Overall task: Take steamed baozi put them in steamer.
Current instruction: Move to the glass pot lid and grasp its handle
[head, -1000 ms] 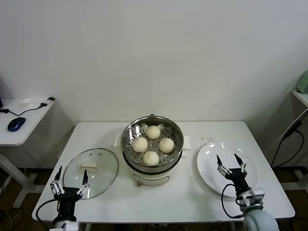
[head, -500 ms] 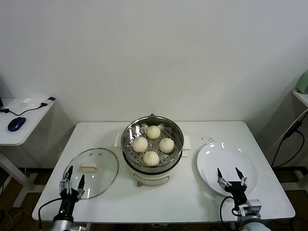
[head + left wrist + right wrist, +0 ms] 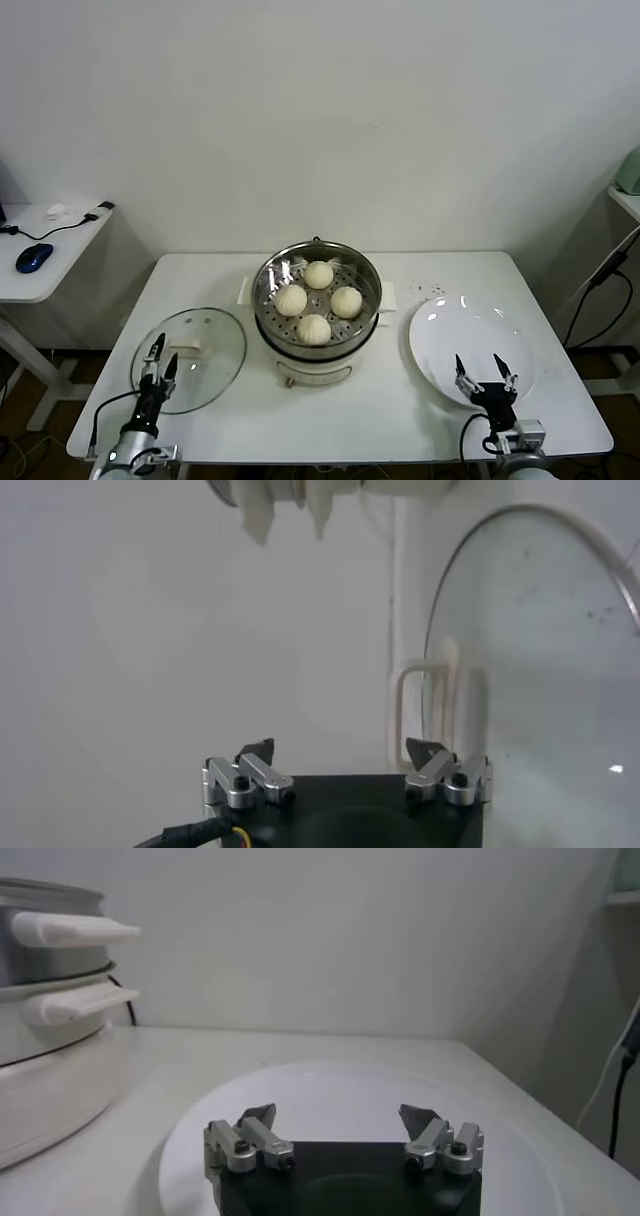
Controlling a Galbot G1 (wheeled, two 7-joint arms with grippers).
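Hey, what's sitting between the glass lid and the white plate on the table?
In the head view, the steamer stands between the glass lid and the white plate, with four baozi on its tray.

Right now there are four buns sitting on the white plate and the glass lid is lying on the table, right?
Not quite. The four steamed baozi sit inside the steamer, on its perforated tray; the white plate holds no food. The head view shows this. The glass lid does lie on the table, beside the steamer.
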